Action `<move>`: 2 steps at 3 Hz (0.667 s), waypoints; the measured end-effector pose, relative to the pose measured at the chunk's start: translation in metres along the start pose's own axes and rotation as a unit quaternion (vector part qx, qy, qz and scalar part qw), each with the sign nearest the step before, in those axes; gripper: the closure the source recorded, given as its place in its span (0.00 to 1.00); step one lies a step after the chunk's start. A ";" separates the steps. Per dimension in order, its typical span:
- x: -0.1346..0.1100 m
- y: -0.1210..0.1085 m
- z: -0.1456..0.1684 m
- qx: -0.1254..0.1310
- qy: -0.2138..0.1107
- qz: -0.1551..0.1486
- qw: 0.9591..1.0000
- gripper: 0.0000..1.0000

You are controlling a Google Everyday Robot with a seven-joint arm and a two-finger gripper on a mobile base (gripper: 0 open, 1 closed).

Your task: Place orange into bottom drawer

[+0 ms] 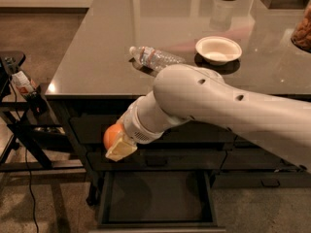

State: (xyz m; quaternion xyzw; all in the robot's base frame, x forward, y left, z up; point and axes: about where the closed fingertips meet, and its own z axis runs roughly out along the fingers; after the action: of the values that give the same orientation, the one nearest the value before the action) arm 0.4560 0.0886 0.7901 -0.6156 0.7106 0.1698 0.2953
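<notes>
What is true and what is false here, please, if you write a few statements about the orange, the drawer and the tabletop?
1. The gripper is shut on the orange. True.
2. The bottom drawer is closed. False: it stands pulled open.
3. The orange lies inside the drawer. False: the gripper holds it in front of the cabinet, higher than the open drawer.
4. A bottle lies on its side on the table. True.
</notes>
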 end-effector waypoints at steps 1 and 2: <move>0.000 0.000 0.000 0.000 0.000 0.000 1.000 1.00; 0.036 0.007 0.020 0.008 0.005 0.038 0.999 1.00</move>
State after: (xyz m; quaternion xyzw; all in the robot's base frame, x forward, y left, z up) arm 0.4515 0.0741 0.7513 -0.5864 0.7364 0.1725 0.2900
